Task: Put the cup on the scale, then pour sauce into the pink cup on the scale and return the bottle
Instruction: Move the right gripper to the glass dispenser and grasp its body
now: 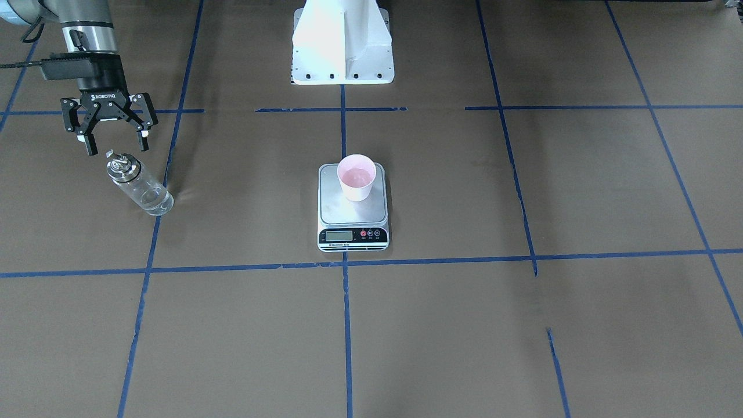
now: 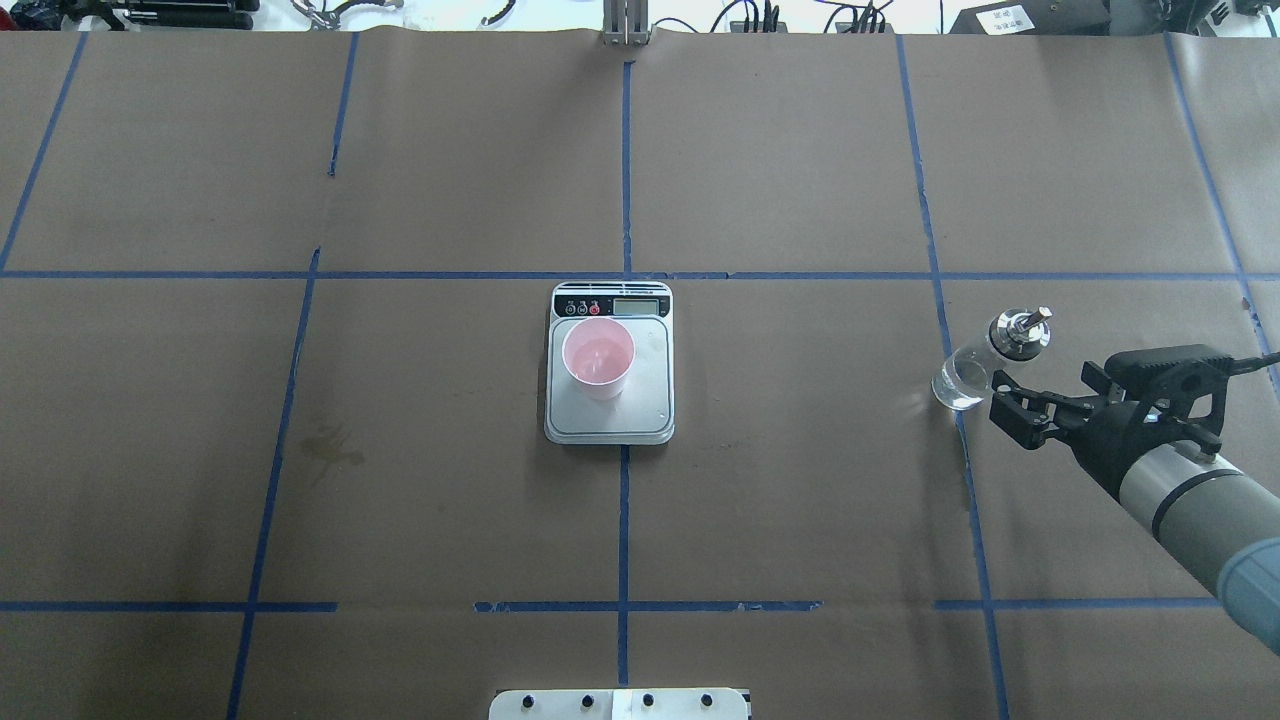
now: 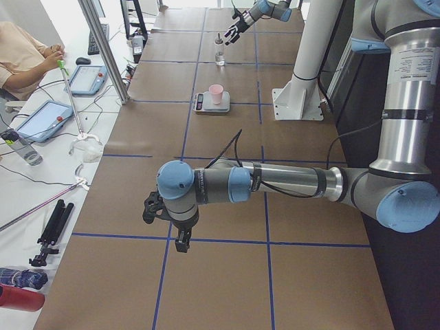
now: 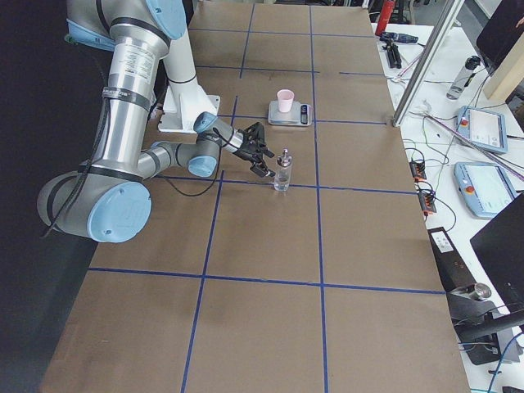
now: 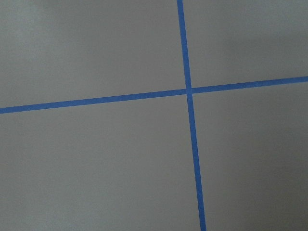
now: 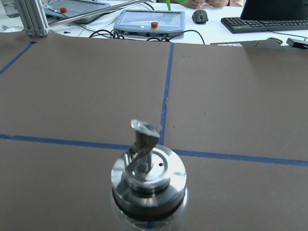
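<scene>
The pink cup (image 1: 355,177) (image 2: 597,360) stands upright on the steel platform of the scale (image 1: 334,209) (image 2: 650,405) at the table's middle, and its inside glistens with liquid. The clear glass bottle (image 1: 139,186) (image 2: 985,365) (image 6: 148,178) with a silver pourer cap stands upright on the table on the robot's right side; little sauce shows in it. My right gripper (image 1: 116,143) (image 2: 1003,405) hangs open just on the robot's side of the bottle, not touching it. My left gripper (image 3: 166,230) shows only in the exterior left view, low over bare table, and it is open.
Brown paper with blue tape lines covers the table. The white robot base (image 1: 342,43) stands behind the scale. Beyond the far edge lie tablets (image 6: 151,20), a keyboard (image 6: 269,24) and cables. A person (image 3: 20,58) sits at the side desk.
</scene>
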Robot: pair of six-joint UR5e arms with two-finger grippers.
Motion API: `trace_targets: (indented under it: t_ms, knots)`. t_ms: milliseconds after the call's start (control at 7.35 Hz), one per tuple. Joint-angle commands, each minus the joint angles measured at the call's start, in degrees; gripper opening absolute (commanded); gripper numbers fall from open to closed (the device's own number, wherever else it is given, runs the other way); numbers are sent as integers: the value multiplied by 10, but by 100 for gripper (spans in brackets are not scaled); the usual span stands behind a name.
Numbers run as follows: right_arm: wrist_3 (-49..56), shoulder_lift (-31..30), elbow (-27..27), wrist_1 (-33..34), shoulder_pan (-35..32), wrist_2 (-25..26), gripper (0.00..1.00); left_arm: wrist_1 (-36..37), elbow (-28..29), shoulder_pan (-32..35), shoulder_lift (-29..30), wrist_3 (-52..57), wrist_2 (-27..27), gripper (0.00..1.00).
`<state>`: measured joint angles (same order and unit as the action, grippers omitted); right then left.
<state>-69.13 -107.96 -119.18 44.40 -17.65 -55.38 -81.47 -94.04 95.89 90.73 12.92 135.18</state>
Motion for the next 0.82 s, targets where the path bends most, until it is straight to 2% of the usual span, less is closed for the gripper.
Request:
trace_targets:
  t_ms: [0, 136, 408, 680]
  knots:
    - [0, 40, 52, -12, 11, 41, 100, -1, -3, 0, -7, 0, 0, 100]
    - [0, 53, 78, -19, 13, 44, 100, -1, -3, -1, -8, 1, 0, 100]
    - [-1, 59, 90, -20, 22, 63, 100, -1, -4, 0, -7, 0, 0, 100]
    - [-1, 97, 130, -20, 25, 70, 100, -1, -4, -1, -8, 0, 0, 100]
